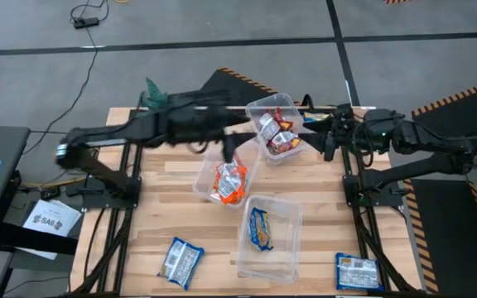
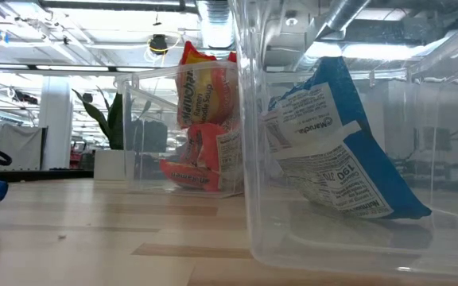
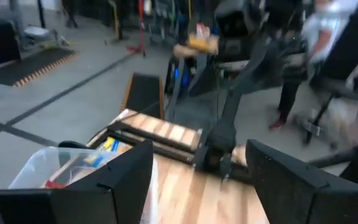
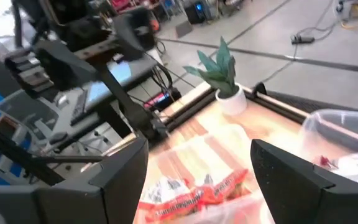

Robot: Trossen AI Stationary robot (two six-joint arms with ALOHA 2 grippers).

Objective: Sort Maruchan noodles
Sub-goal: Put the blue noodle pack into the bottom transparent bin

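While 3 tubs hold noodles, both tools gape empty.

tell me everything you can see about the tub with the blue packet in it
The tub is a clear plastic rectangle with an open top, thin see-through walls and rounded corners. It stands upright on the wooden table near the front edge, right of centre, right next to the tub with the orange packets. One blue-and-yellow packet lies inside toward its back-left part; in the low view it leans tilted against a wall. Neither end effector is near it.
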